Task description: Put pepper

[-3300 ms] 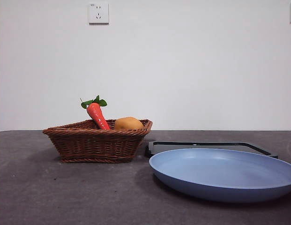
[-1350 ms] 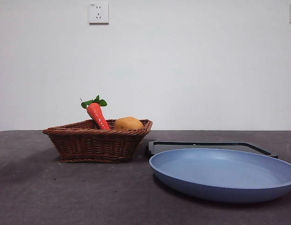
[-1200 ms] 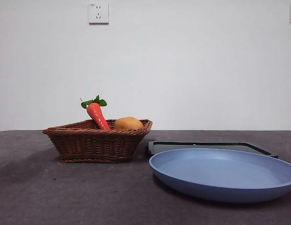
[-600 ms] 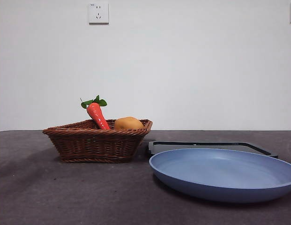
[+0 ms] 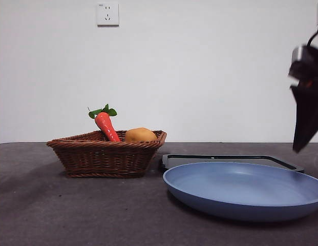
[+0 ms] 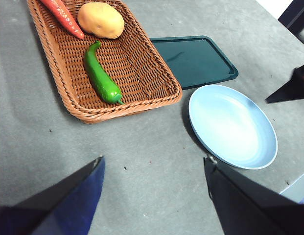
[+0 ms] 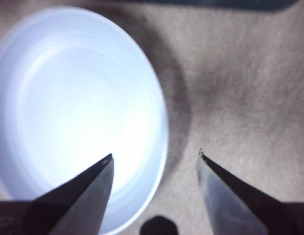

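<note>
The dark-green pepper (image 6: 100,76) lies in the brown wicker basket (image 6: 152,63), beside a carrot (image 6: 62,14) and a potato (image 6: 101,19). In the front view the basket (image 5: 105,156) hides the pepper. The blue plate (image 5: 246,189) sits to the right of the basket; it also shows in the left wrist view (image 6: 232,125) and the right wrist view (image 7: 73,112). My right gripper (image 7: 155,159) is open, hanging above the plate's edge; it shows at the front view's right edge (image 5: 306,102). My left gripper (image 6: 154,169) is open, high above the table in front of the basket.
A dark-green tray (image 6: 193,58) lies behind the plate and next to the basket; it also shows in the front view (image 5: 225,160). A wall with a socket (image 5: 107,14) stands behind the grey table (image 5: 71,215).
A gripper has come into the front view at the right edge, above the plate. The basket, plate and tray have not moved.
</note>
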`<action>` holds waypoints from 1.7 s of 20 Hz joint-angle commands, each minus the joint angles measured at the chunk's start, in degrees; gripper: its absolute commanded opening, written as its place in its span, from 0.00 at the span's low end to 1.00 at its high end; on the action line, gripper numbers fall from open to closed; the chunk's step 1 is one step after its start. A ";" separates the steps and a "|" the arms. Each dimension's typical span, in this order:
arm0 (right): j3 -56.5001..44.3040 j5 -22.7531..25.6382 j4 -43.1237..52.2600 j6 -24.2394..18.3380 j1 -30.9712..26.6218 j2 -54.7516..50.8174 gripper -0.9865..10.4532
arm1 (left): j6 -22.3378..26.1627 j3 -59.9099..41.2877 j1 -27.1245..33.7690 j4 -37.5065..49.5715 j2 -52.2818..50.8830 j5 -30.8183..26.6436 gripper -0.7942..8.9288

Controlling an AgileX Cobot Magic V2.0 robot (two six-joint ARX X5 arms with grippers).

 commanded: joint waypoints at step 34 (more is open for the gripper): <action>7.67 0.11 -5.77 3.02 -5.75 -22.77 0.09 | -1.99 42.36 -21.20 3.26 61.75 -30.18 0.44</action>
